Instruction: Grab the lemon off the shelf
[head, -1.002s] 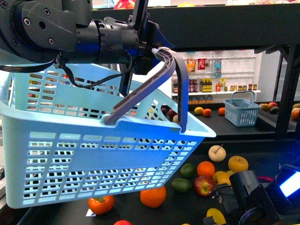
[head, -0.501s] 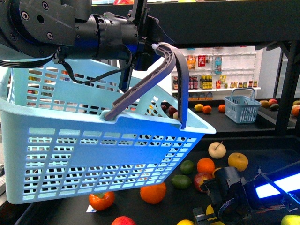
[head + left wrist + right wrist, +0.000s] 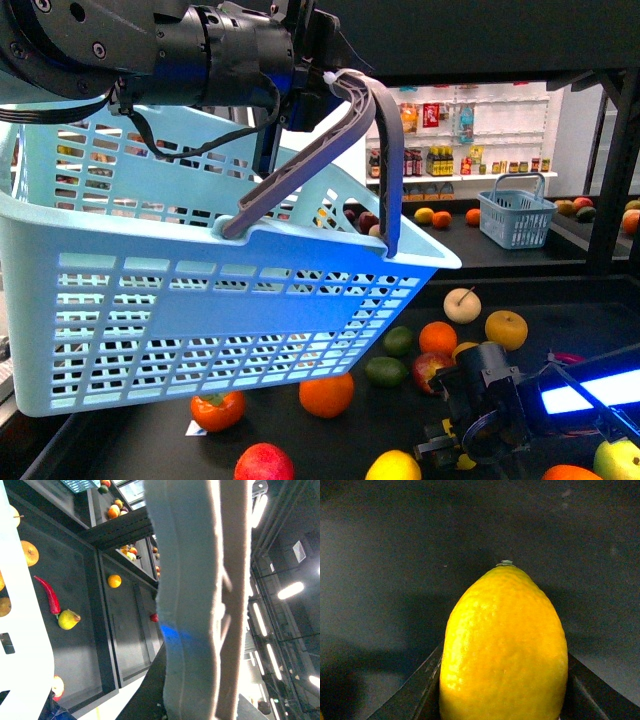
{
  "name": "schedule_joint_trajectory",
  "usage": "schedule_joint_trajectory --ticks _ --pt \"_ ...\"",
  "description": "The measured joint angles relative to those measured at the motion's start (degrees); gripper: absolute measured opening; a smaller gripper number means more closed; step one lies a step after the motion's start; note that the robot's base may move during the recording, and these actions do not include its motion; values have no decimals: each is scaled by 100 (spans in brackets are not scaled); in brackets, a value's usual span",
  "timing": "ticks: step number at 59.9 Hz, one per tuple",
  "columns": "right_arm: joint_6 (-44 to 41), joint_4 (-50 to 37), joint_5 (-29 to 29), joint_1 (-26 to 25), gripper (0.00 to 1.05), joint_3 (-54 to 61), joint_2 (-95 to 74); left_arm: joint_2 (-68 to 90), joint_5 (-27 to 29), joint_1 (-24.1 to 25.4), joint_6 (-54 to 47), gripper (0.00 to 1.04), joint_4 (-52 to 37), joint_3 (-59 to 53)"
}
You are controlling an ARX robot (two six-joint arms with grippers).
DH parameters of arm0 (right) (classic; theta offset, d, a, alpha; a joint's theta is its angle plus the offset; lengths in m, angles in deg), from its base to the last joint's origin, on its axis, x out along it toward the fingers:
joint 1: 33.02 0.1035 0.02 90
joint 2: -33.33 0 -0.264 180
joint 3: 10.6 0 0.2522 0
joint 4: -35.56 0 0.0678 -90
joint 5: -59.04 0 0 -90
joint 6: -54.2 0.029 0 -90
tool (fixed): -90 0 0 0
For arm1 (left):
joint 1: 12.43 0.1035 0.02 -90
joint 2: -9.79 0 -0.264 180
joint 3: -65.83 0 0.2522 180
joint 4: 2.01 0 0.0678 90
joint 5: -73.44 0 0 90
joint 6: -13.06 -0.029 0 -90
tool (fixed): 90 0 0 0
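The lemon (image 3: pixel 502 645) is bright yellow and pebbled. It stands stem-end up between the black fingers (image 3: pixel 420 690) of my right gripper (image 3: pixel 502 702), which is shut on it just above the dark tray. In the front view that gripper (image 3: pixel 450 442) is low on the right over the shelf tray (image 3: pixel 570 320), and only a sliver of yellow shows under it. My left gripper (image 3: pixel 325 85) is up high, shut on the grey handle (image 3: pixel 385 170) of a pale blue basket (image 3: pixel 200 300). That handle (image 3: pixel 190 605) fills the left wrist view.
Loose fruit lies on the tray: an orange (image 3: pixel 326 393), a red-orange fruit (image 3: pixel 216 408), a red apple (image 3: pixel 264 463), a yellow fruit (image 3: pixel 393 467), green ones (image 3: pixel 385 370) and a yellow pear-like fruit (image 3: pixel 506 328). A black post (image 3: pixel 610 200) stands at right. A small blue basket (image 3: pixel 515 218) sits behind.
The right gripper has shifted left across the tray. The basket has risen slightly. A red apple and a yellow fruit have come into view at the bottom.
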Motion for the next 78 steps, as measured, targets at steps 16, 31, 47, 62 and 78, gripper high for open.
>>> schedule_joint_trajectory --ticks 16,31,47,62,78 --pt "-168 -1370 -37 -330 49 2426 1749 0 0 0 0 8 0 0" --pt "168 -2168 -1088 -826 49 4642 4546 0 4 0 0 8 0 0" --pt "1449 -1768 -2369 -424 49 4701 6328 0 -2 -4 0 8 0 0" --pt "1840 -1563 -2496 179 49 4588 6382 0 4 -4 -2 8 -2 0" --pt "1932 -1631 -2555 584 49 4962 6422 0 -11 -4 0 8 0 0"
